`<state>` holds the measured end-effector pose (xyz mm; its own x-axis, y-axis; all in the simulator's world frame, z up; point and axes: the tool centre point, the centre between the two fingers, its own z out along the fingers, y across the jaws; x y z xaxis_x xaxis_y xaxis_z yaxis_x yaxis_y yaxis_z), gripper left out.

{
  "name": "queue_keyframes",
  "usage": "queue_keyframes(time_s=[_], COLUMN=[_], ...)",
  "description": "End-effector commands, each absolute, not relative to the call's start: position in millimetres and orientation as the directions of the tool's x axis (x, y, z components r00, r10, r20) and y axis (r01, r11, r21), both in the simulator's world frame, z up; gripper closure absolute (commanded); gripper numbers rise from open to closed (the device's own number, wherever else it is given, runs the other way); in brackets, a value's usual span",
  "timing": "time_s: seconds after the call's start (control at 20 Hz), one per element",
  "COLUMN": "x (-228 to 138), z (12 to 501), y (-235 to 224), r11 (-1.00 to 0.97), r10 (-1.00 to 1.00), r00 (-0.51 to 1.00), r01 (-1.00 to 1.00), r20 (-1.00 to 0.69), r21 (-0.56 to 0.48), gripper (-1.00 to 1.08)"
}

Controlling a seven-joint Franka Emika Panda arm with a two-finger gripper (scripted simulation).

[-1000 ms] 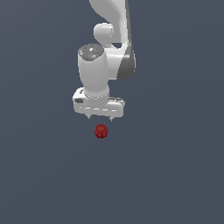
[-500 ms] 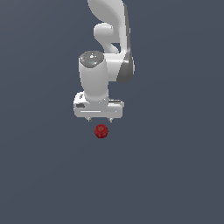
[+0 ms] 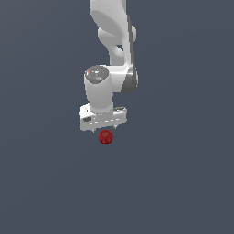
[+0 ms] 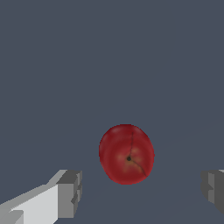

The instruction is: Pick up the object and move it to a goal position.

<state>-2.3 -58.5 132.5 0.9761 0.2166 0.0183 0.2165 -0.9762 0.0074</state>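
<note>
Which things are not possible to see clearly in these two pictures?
- Goal position: no marker shows in either view.
- Gripper fingertips: in the exterior view, mostly hidden under the white hand; in the wrist view, the fingers are cut off by the picture's edges.
- Red apple underside: hidden by the apple itself in both views.

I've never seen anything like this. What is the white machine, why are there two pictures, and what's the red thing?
These are computer-drawn pictures of a simulated robot arm. The exterior view is from a camera off the arm and shows the arm reaching down over a plain dark grey surface. At its tip is the end effector, the part that grasps. The other picture comes from a camera on the wrist, looking down past the two fingers. They stand wide apart, so the end effector is open and holds nothing. The red thing is a small dark-red apple, lying on the surface just under the end effector. In the wrist view it sits between the fingers, touching neither.
</note>
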Motion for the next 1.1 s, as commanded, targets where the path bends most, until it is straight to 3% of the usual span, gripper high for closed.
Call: queue_keyframes(time_s=[0.0, 0.5, 1.05], x=[-3.9, -8.3, -9.3], z=[123.1, 100.3, 90.9], y=[-59.0, -59.6, -59.6], r11=[-0.96, -0.905, -0.896], r10=[0.279, 0.425, 0.445], r00=[0.96, 0.905, 0.896], r01=[0.279, 0.425, 0.445], r20=[0.013, 0.001, 0.0], r21=[0.007, 0.001, 0.0], gripper=[-0.92, -0.92, -0.92])
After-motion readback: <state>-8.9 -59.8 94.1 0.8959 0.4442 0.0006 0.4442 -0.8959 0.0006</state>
